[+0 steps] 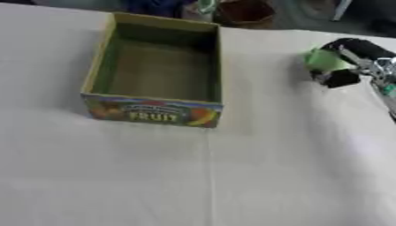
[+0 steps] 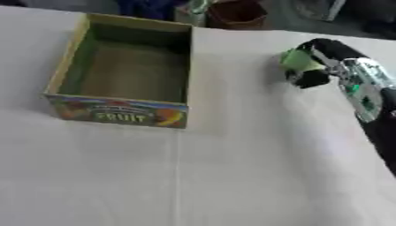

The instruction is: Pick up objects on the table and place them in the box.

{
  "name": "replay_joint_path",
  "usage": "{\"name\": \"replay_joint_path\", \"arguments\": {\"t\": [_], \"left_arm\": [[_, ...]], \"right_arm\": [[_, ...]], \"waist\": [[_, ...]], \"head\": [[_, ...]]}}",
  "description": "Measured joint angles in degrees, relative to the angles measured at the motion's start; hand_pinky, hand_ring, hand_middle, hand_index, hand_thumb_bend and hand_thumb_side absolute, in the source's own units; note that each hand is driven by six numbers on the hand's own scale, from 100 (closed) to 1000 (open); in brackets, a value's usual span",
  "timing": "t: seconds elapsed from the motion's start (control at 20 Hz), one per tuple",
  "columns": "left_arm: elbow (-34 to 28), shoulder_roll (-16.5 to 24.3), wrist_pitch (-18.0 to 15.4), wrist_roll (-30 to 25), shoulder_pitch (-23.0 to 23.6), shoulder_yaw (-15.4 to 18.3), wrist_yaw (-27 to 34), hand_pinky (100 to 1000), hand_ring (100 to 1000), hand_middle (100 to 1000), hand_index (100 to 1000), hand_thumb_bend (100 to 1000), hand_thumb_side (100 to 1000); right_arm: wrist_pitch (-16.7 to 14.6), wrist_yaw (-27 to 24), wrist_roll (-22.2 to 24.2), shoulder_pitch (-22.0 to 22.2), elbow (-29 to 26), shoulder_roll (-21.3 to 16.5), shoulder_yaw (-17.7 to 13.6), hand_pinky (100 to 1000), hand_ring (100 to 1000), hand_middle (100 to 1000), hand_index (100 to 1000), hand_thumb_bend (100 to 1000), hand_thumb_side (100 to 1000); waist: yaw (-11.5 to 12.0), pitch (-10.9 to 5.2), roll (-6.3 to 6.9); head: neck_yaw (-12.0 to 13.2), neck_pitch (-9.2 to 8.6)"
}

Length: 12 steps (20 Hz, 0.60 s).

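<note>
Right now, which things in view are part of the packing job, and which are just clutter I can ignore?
Part of the job:
- the open fruit box, nothing visible inside it
- the green object, right of the box
- the right hand, fingers curled round the green object

Just lying about:
- the brown container beyond the table's far edge
- the blue shape beside it

Box (image 1: 158, 66): cardboard, matt olive-brown inside, front panel printed in bright colours with a slight sheen. Table (image 1: 271, 176): covered in white cloth, matt, smooth, one faint crease line. Right hand (image 2: 329, 59): black matt casing, silvery metal parts behind. Green object (image 2: 296, 59) in it: smooth, plastic-looking.
</note>
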Motion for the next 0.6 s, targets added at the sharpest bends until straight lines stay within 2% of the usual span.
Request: {"name": "replay_joint_path", "arguments": {"t": [0.1,0.3,0.5,0.6], "left_arm": [[0.0,0.0,0.0,0.0,-0.1,0.0,0.0,478,496,518,673,100,752],[0.0,0.0,0.0,0.0,-0.2,0.0,0.0,477,495,518,673,100,750],[0.0,0.0,0.2,0.1,-0.2,0.0,0.0,476,495,519,673,100,748],[0.0,0.0,0.3,0.1,-0.2,0.0,0.0,476,494,518,673,100,749]], "right_arm": [[0.2,-0.1,-2.0,0.5,-0.6,0.0,0.1,690,847,647,701,100,429],[0.8,-1.1,-6.5,1.7,-3.8,-0.1,0.7,655,784,616,684,100,442],[1.4,-2.2,-9.8,2.5,-7.3,-0.8,1.3,643,765,606,670,100,459],[1.6,-2.6,-10.9,2.9,-8.5,-1.2,1.6,640,762,599,668,100,435]], "waist": [[-0.1,0.02,0.0],[-0.5,0.03,0.03],[-0.7,-0.03,0.03],[-0.8,-0.16,0.04]], "head": [[0.0,0.0],[0.0,0.0],[0.0,0.0],[0.0,0.0]]}}
